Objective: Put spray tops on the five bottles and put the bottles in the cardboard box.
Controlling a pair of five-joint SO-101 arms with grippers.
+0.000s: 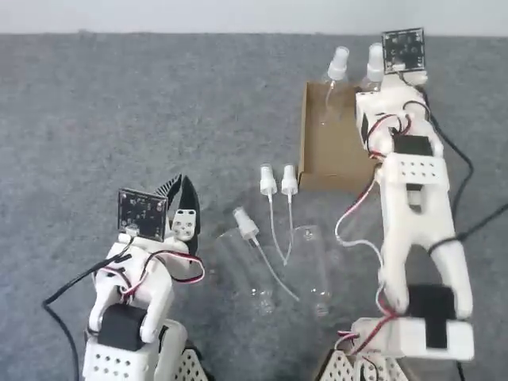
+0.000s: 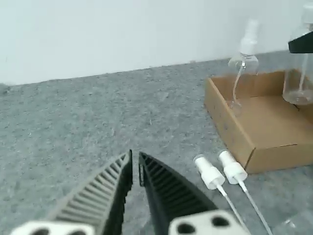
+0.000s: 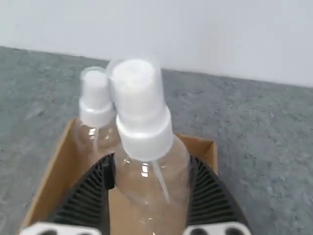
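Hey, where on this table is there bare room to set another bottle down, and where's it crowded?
Bare: the grey mat left of the cardboard box, beyond the left arm, and the box's near half. Crowded: the box's far end, with two bottles, one in the right arm's jaws, and between the arms, with loose spray tops and lying bottles.

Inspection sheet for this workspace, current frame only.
Surface: grey felt table.
Job's things: box; free capped bottle and gripped bottle at its far end; three loose tops; uncapped bottles lying by them, count unclear.
Clutter: nothing seen.
Grippers: left gripper shut, empty; right gripper shut on gripped bottle.
Cables: wires along both arms; black cable by left arm.
Surroundings: white wall.
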